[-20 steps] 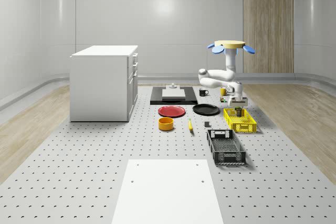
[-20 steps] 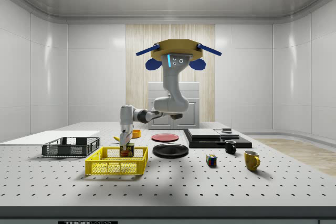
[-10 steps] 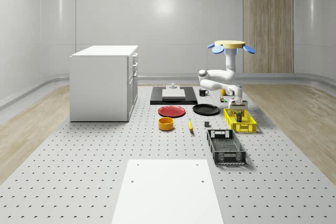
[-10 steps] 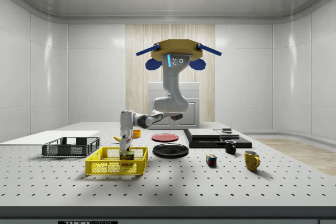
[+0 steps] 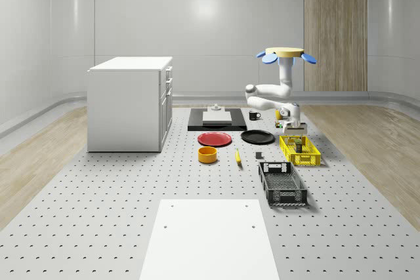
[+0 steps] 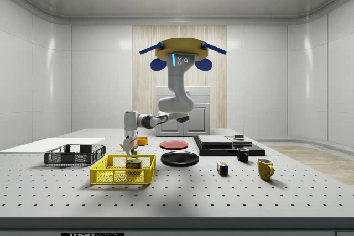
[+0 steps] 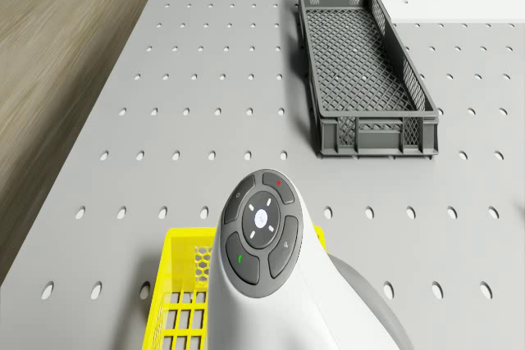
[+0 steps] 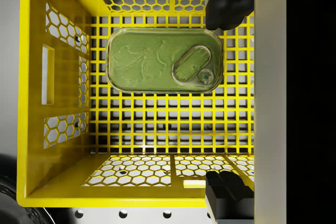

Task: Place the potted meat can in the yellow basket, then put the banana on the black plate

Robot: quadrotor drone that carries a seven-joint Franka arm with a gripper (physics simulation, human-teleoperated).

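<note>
The potted meat can (image 8: 164,60), green lid up, lies on the floor of the yellow basket (image 8: 31,103), free of my fingers. In the side view the can (image 6: 133,164) stands inside the basket (image 6: 110,176), and my gripper (image 6: 128,148) hangs open just above the rim. Both dark fingertips (image 8: 231,3) stand wide apart over the basket. The drone (image 5: 285,52) hovers above and behind the basket (image 5: 300,149). The banana (image 5: 237,157) lies on the table at the whole-scene view's left of the basket, near the black plate (image 5: 257,137).
A dark grey crate (image 5: 282,183) stands in front of the basket. A red plate (image 5: 214,139) and an orange bowl (image 5: 208,155) lie left of the banana. The white cabinet (image 5: 130,103) stands far left. A cube (image 6: 222,168) and mugs (image 6: 265,168) sit at the side view's right.
My gripper lowered the can into the basket, let go of it and rose above the rim. The drone has shifted slightly and climbed a little.
</note>
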